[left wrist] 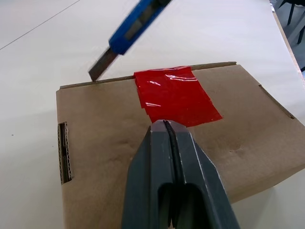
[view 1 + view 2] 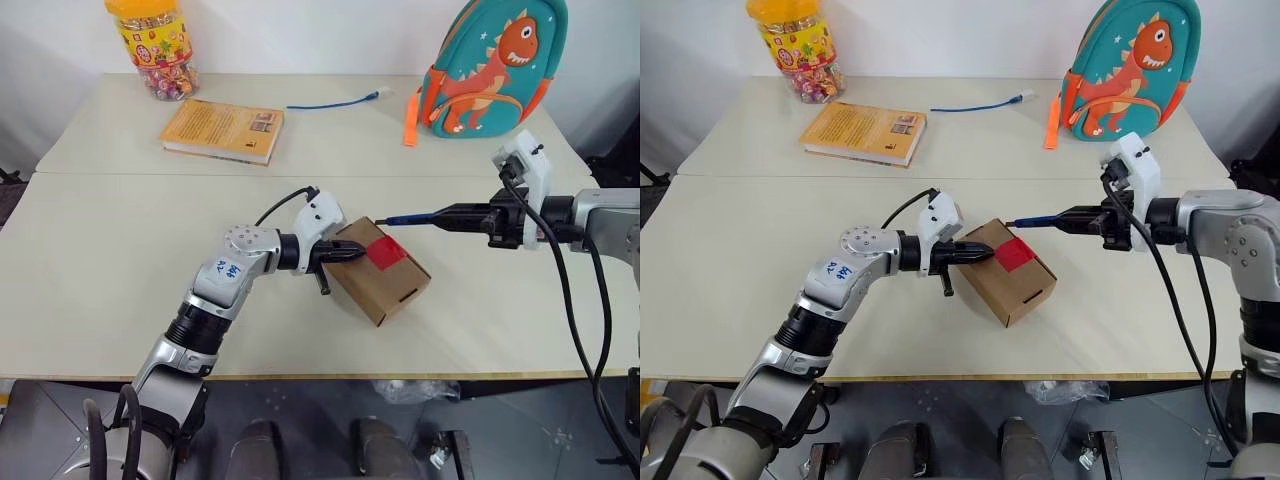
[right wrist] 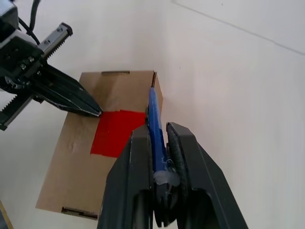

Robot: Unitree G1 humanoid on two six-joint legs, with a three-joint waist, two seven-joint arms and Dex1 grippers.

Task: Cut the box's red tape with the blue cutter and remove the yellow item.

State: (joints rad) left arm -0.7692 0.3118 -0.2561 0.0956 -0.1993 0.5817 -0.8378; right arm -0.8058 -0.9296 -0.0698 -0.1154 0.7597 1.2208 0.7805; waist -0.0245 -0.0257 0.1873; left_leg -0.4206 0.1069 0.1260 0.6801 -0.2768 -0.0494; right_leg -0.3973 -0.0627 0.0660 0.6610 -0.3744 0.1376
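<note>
Bright, even light; soft shadows

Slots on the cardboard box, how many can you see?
2: one slot on the box end nearer the left tool, another slot at the opposite end. Others may be hidden underneath.

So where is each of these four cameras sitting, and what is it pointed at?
Left eye and right eye views: on the head, looking forward and down over both arms at the table and box.
Left wrist view: along the shut left pincer, pressed on the box beside the red tape.
Right wrist view: along the right pincer, shut on the blue cutter.
Both wrist views share box, tape and cutter.
</note>
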